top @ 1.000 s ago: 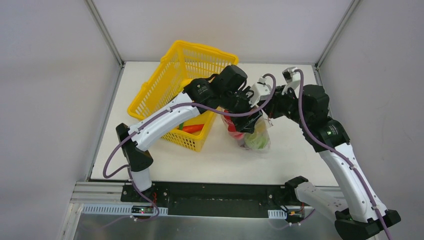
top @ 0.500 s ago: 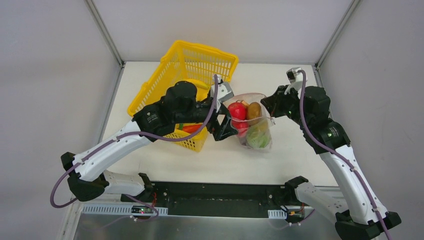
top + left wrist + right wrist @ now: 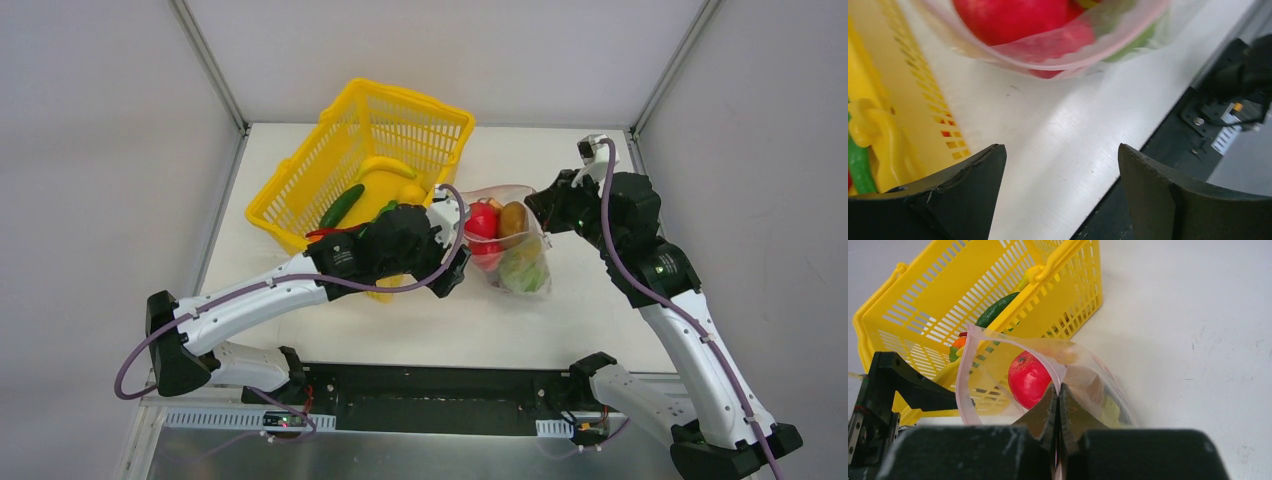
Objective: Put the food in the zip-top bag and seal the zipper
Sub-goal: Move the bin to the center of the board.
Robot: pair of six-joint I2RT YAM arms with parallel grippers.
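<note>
The zip-top bag (image 3: 512, 250) stands on the table, its mouth held open and facing up. Inside it are a red tomato (image 3: 482, 221), a kiwi (image 3: 513, 218) and green cabbage (image 3: 522, 272). My right gripper (image 3: 545, 206) is shut on the bag's right rim; the right wrist view shows it (image 3: 1058, 386) pinching the plastic, with the tomato (image 3: 1029, 377) behind. The pink zipper (image 3: 962, 385) loops round the open mouth. My left gripper (image 3: 455, 264) is open and empty, raised well above the table beside the bag's left side. In the left wrist view (image 3: 1060, 150) the bag (image 3: 1063, 47) lies ahead.
The yellow lattice basket (image 3: 300, 190) stands tilted left of the bag, touching my left arm, and holds a banana (image 3: 385, 167), a cucumber (image 3: 342, 205) and other pieces. It also shows in the wrist views (image 3: 878, 100) (image 3: 973, 305). The table's front edge (image 3: 1168, 120) is near the left gripper.
My left arm has pulled away from above the bag's mouth and swung down to the near left of the bag, open. The right gripper has kept its hold on the rim.
</note>
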